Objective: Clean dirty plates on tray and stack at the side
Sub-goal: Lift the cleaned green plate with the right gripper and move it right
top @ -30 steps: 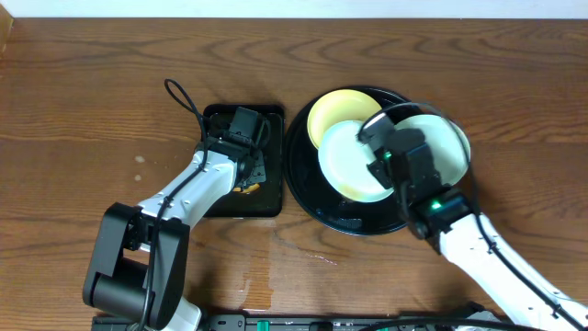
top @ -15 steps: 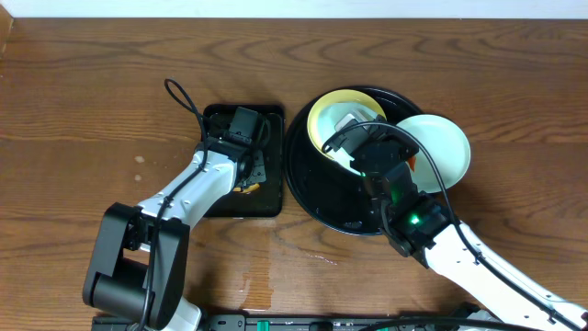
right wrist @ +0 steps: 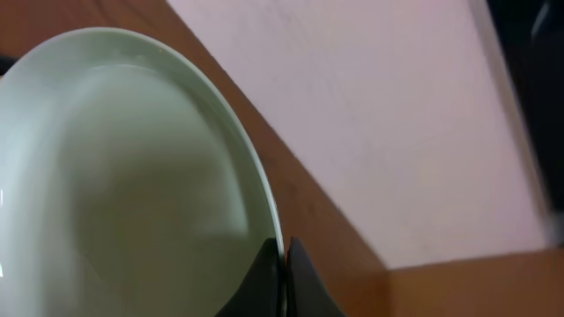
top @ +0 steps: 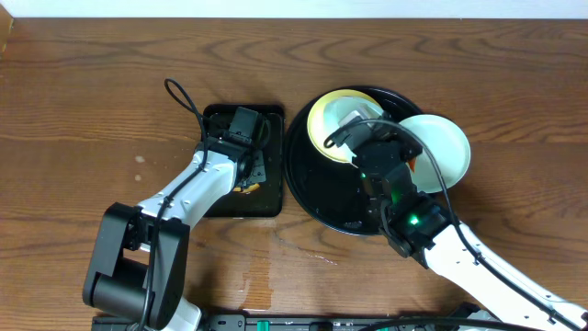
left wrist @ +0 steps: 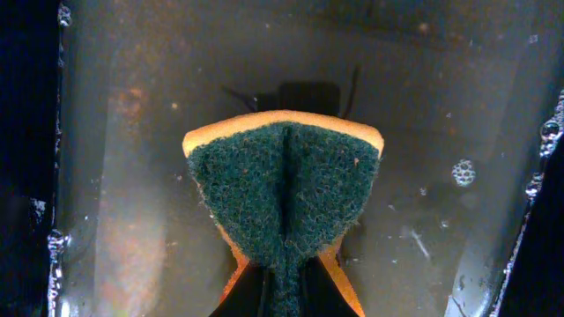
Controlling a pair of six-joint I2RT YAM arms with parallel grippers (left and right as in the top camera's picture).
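at the right jaws: right gripper (right wrist: 284,264) clamped on the rim of a mint plate (right wrist: 132,176)
change: lay face-up a second ago; now tilted, hollow toward the wrist
place: over the yellow plate (top: 320,118), far edge of the round tray (top: 308,188)
left jaws: left gripper (left wrist: 284,291) pinching a sponge (left wrist: 284,189) within the rectangular tray (top: 220,204)
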